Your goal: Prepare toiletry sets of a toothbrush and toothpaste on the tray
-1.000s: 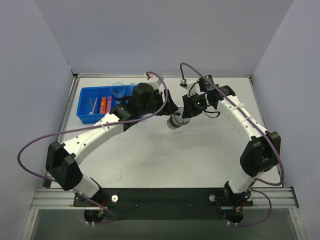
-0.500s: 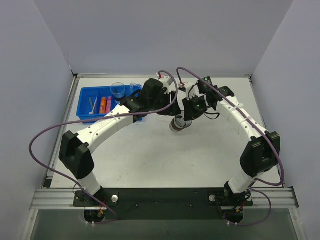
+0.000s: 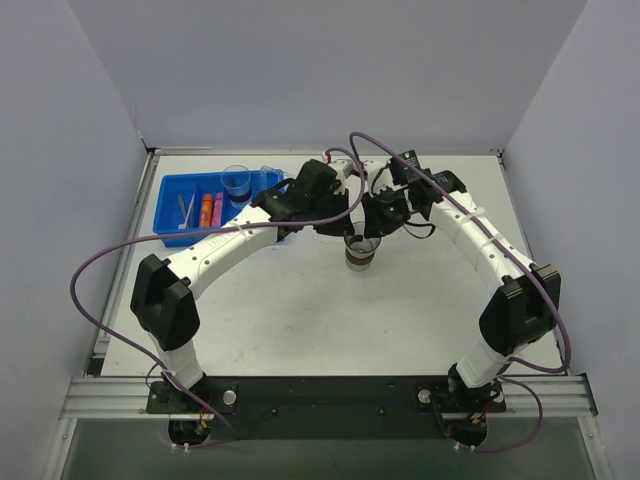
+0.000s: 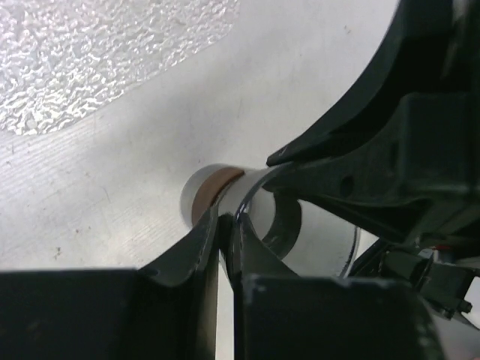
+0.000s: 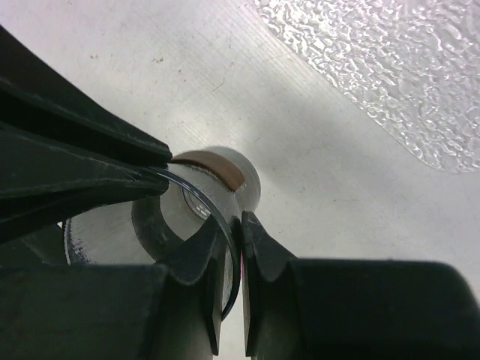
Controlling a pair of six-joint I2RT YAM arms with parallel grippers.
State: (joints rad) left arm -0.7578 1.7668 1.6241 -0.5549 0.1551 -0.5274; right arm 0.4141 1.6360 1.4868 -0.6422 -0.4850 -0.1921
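**In the middle of the tabletop: two pincers on one cup**

In the middle of the tabletop (image 3: 330,320), both arms meet over a clear cup (image 3: 362,252) with a brown band near its bottom. The right pincer (image 5: 234,225) is pressed together on the thin rim of the cup. The left pincer (image 4: 225,225) comes from the other side. Its fingers are almost together and pinch the rim too.

The tray (image 4: 90,52) lies near the cup but does not touch it. It shows as a bumpy clear patch in the corner of both wrist views. From above, the arms cover that spot, so the tray is hard to see there.

The blue bin (image 3: 170,232) sits at the far left, well apart from the cup. Inside it lie the toothbrush (image 3: 185,208), the orange toothpaste (image 3: 206,210) and the pink toothpaste (image 3: 218,208), side by side. A second cup (image 3: 237,181) stands at the far edge of the bin. The left arm stretches across the near right corner of the bin. Both pincers are full with the cup.
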